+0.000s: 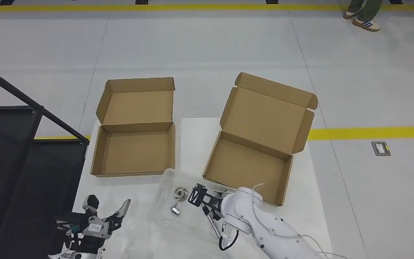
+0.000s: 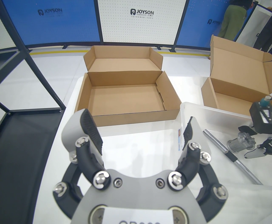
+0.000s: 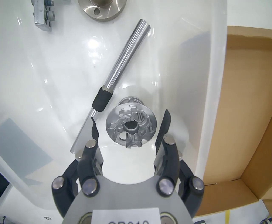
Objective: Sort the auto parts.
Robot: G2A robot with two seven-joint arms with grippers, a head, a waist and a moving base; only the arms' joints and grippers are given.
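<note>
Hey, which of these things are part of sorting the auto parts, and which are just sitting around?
For the job: slotted silver metal hub, shiny steel tube with black sleeve, round flanged steel disc, small grey metal bracket, clear plastic tub, open cardboard box, second, angled cardboard box.
Lying about: black metal rack.

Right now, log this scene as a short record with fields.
Left end effector: open, empty, over the table
Right end effector: open, straddling the hub, not touching
Bin: holds hub, tube, flange, bracket
Boxes: left box and right box, both open, empty
</note>
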